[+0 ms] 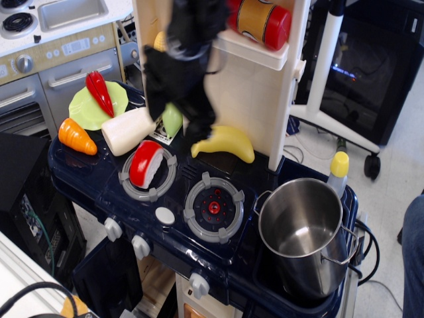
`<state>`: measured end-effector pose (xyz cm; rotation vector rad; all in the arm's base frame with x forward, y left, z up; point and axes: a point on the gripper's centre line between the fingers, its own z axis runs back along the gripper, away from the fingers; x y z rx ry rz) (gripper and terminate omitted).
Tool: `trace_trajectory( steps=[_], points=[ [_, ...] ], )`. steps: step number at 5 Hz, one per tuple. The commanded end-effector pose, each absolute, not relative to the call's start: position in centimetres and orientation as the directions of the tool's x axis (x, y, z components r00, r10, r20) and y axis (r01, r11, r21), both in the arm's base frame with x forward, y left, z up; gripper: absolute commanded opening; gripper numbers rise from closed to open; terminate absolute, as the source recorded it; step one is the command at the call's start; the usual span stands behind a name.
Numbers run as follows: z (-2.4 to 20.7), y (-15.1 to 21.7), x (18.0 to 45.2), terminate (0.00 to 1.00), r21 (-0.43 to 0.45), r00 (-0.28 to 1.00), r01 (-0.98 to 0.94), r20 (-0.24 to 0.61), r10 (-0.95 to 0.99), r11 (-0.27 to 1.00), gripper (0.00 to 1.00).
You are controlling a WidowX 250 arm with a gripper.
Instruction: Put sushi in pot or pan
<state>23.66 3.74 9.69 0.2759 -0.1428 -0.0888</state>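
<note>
We see our claw (177, 126) with fingers apart above the sushi (146, 163), pot (302, 225) far right on the counter (258, 278)

Sushi (146, 163) on left burner (148, 175); pot (303, 226) far right; gripper (175, 122) above sushi.
</note>
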Motion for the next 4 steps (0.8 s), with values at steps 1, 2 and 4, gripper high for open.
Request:
trace_trajectory(
  steps=[1,2,4],
  points=[
    [7.7,5.9,24.3,0.00,0.255,0.982,0.100,0.130,-0.137,0.962,1.00],
    [6.8,7.4,24.4,0.00,0.241,0.986,0.070,0.129,-0.104,0.968,1.00],
    [4.8,9.0,24.5,0.00,0.124,0.983,0.087,0.148,-0.105,0.989,1.00]
  ],
)
